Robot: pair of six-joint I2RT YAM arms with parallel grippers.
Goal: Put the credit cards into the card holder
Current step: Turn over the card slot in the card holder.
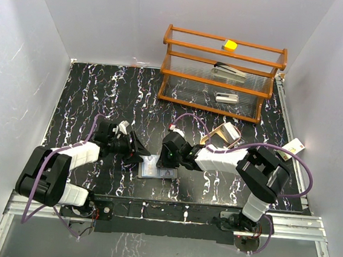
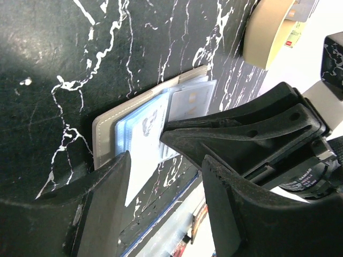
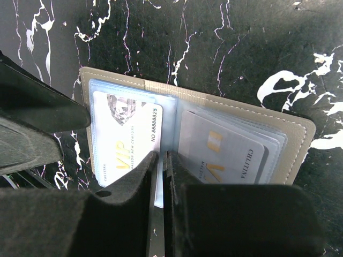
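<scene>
The grey card holder (image 1: 157,168) lies open on the black marble table near the front edge. In the right wrist view its rim (image 3: 300,134) frames pale blue plastic sleeves. A white VIP credit card (image 3: 126,136) sits in the left side and a greyish card (image 3: 222,152) in the right side. My right gripper (image 3: 162,155) is shut on a thin pale blue sleeve page at the holder's fold. My left gripper (image 2: 166,182) is open. Its left finger (image 2: 102,203) is at the holder's edge (image 2: 104,134), and its other finger is beside the right arm's gripper (image 2: 241,134).
A tan wooden tray (image 1: 222,136) stands behind the right arm and also shows in the left wrist view (image 2: 265,32). A wooden rack (image 1: 222,72) at the back holds a stapler and a yellow block (image 1: 230,45). A loose card (image 1: 294,146) lies at the right edge.
</scene>
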